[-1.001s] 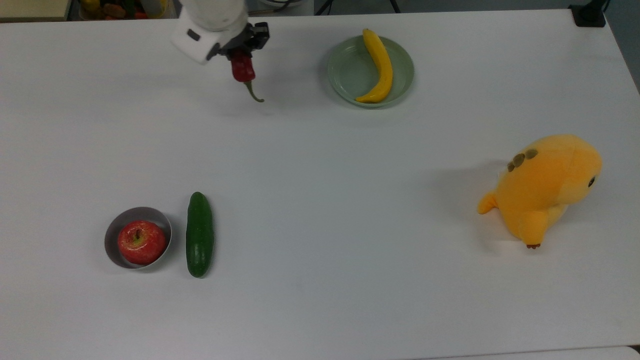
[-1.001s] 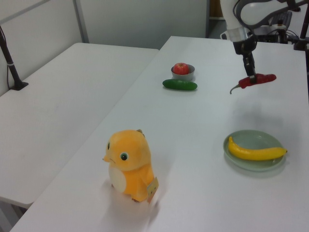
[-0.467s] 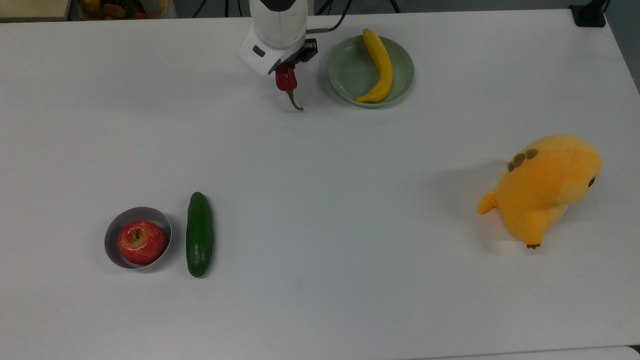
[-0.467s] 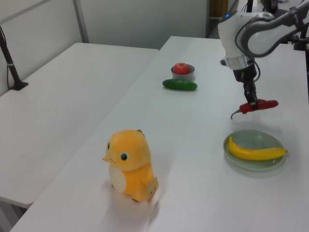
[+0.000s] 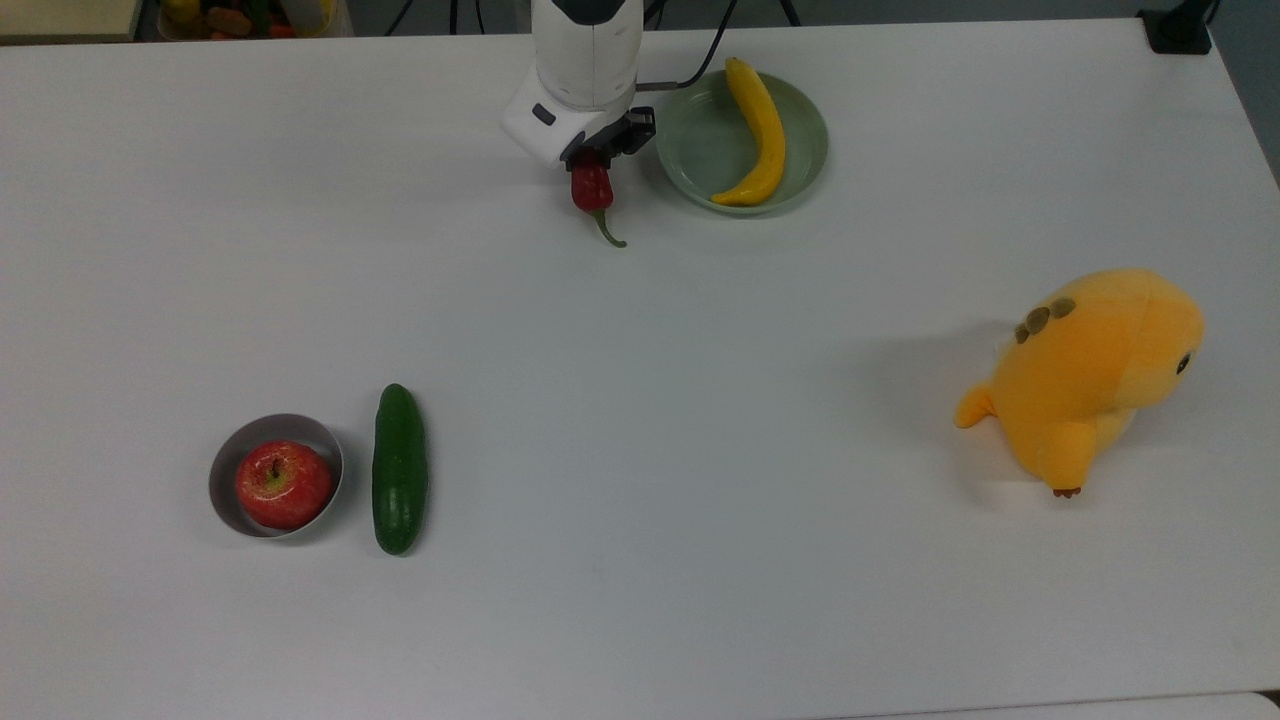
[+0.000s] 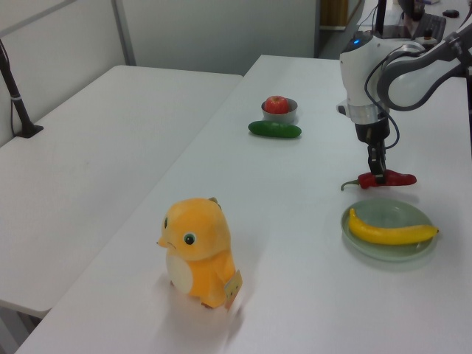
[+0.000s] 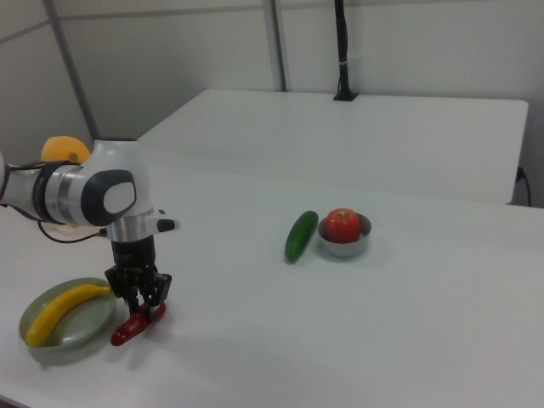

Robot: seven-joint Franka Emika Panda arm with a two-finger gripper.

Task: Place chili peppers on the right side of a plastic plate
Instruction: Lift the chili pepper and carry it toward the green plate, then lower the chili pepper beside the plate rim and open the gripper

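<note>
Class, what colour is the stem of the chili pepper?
Green, on the dark red chili pepper; the stem shows best in the top view.

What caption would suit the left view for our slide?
Claw holding a red chili pepper just beside the pale green plate with a banana.

A lab or office room: plain white surface [image 6: 280, 221], a second white table [image 6: 96, 169] beside it, grey partition walls [image 7: 212, 59], cables.
</note>
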